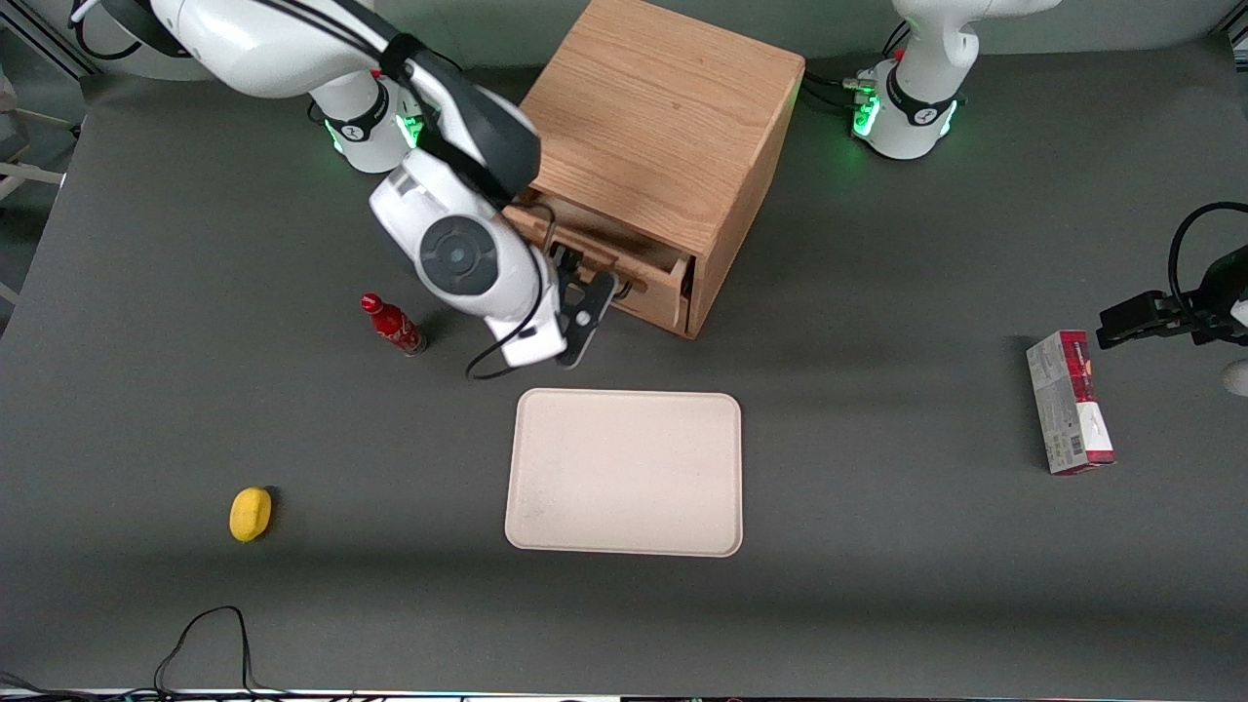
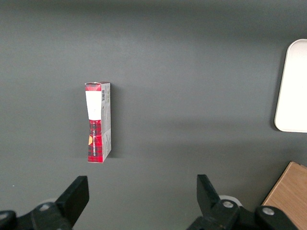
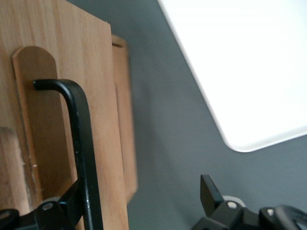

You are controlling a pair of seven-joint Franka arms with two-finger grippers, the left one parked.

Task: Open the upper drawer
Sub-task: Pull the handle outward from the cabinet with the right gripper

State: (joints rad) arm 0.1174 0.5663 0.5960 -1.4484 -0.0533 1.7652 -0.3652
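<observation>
The oak cabinet (image 1: pixel 673 117) stands near the middle of the table. Its upper drawer (image 1: pixel 624 255) stands a little way out of the cabinet, with a dark gap showing at its side. In the right wrist view the drawer's front (image 3: pixel 53 120) carries the black wire handle (image 3: pixel 82 143). My right gripper (image 1: pixel 588 292) is right in front of the drawer. It is open (image 3: pixel 141 197), with its jaws wide apart. One finger (image 3: pixel 72 201) lies against the handle, and the other finger (image 3: pixel 209 190) hangs over the grey table.
A cream tray (image 1: pixel 624 473) lies on the table, nearer the front camera than the cabinet; it also shows in the right wrist view (image 3: pixel 240 62). A red bottle (image 1: pixel 393 326) stands beside the gripper. A yellow lemon (image 1: pixel 251 514) lies toward the working arm's end. A red box (image 1: pixel 1069 402) lies toward the parked arm's end.
</observation>
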